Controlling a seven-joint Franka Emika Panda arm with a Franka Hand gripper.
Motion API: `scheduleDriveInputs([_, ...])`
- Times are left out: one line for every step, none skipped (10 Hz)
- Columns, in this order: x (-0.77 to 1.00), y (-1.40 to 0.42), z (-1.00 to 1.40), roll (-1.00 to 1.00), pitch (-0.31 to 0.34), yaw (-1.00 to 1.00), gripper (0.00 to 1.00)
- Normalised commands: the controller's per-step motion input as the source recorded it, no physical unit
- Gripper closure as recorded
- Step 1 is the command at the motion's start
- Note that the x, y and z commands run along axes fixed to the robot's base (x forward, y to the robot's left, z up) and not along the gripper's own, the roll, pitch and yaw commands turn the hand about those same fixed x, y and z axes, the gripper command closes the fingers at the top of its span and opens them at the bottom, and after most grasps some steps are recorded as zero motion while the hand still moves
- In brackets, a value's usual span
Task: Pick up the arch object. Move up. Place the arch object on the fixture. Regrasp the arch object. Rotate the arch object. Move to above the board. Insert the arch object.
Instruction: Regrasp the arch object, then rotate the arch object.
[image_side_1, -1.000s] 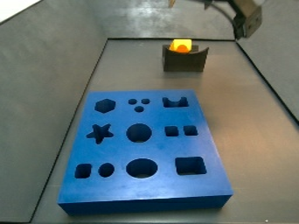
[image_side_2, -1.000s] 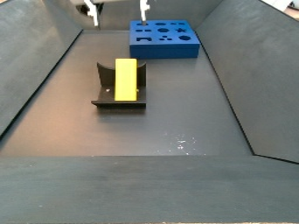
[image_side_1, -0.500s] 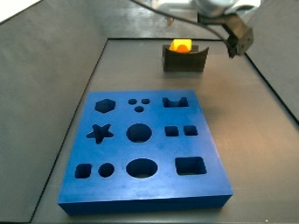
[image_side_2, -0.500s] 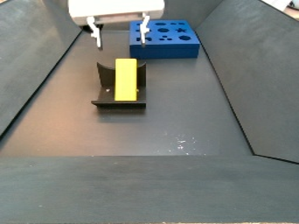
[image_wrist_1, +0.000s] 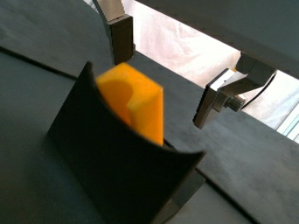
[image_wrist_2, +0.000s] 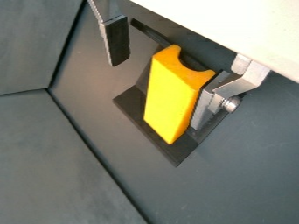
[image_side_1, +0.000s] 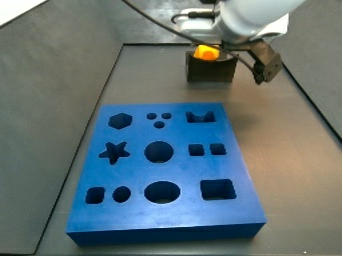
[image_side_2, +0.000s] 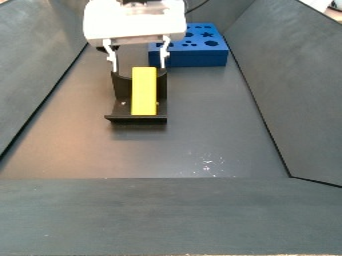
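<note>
Gripper (image_side_2: 135, 59) hangs just above the fixture (image_side_2: 135, 112), fingers wide apart and holding nothing. One finger sits at 9 o'clock and one at 3 o'clock of the arch object (image_wrist_2: 173, 94), which rests in the fixture. It looks light, hard and smooth, so squeeze its flat sides.

claw (image_side_2: 136, 56) | lowered toward fixture (image_side_2: 135, 108) | now straddling arch object (image_side_2: 143, 90)
</note>
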Motion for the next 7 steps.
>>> scheduleDriveInputs([0.08,0.01,-0.62,0.08,0.010,-0.01,0.00])
scheduleDriveInputs([0.08,0.01,-0.56,0.08,0.008,0.00,0.00])
scheduleDriveInputs([0.07,0.01,-0.40,0.07,-0.005,0.02,0.00])
scheduleDriveInputs([0.07,0.01,-0.33,0.07,-0.014,0.03,0.00])
scheduleDriveInputs([0.06,0.01,-0.21,0.07,-0.029,0.04,0.00])
scheduleDriveInputs([0.00,0.00,0.00,0.00,0.000,0.00,1.00])
scheduleDriveInputs([-1.00,0.13,0.97,0.00,0.000,0.00,1.00])
